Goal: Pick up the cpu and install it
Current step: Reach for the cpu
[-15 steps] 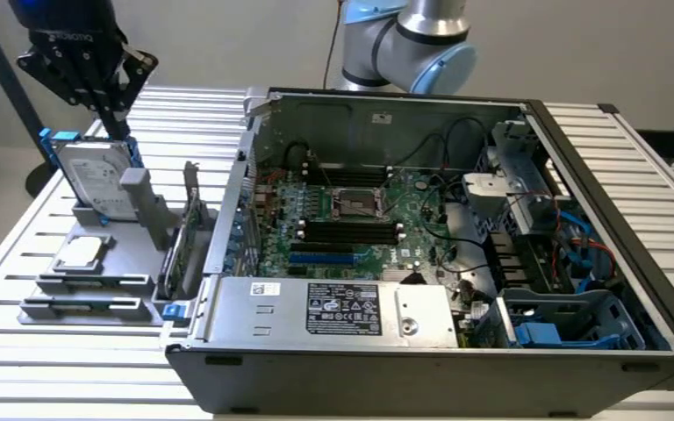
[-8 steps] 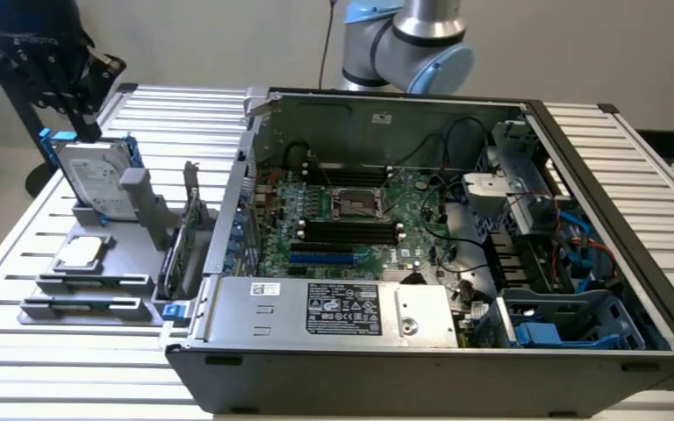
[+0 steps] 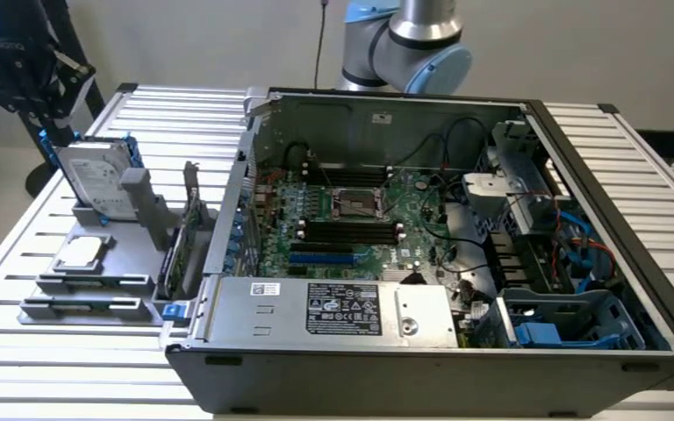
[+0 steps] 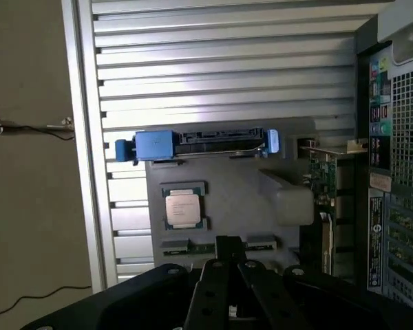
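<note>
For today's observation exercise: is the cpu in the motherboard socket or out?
Out. The cpu lies flat in the grey holder beside the computer case, away from the socket.

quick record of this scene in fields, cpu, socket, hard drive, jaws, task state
cpu: lying flat on the grey holder, outside the computer case
socket: on the motherboard inside the open case
hard drive: upright on the holder, beside the cpu
jaws: shut, apart from the cpu
task state: cpu not yet picked up
</note>
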`<state>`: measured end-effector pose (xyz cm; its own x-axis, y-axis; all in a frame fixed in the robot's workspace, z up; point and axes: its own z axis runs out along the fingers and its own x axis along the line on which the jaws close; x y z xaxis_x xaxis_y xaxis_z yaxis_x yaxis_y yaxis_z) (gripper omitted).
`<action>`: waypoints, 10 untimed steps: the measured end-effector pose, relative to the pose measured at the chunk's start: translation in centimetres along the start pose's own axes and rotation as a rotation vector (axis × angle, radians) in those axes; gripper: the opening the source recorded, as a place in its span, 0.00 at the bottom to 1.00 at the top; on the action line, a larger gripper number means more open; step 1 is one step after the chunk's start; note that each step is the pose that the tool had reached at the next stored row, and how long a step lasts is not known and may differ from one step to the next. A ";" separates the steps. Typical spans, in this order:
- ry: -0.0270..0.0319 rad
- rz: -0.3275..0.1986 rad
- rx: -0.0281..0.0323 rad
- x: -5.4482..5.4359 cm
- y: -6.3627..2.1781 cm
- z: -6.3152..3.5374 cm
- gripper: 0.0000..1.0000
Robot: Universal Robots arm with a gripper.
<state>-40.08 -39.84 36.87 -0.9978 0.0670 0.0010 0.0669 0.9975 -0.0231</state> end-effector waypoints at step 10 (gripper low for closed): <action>0.0027 -0.004 -0.0010 3.1 -0.14 0.68 0.11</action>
<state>-43.16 -39.79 36.19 -0.9980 0.0626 0.0038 0.0625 0.9978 -0.0221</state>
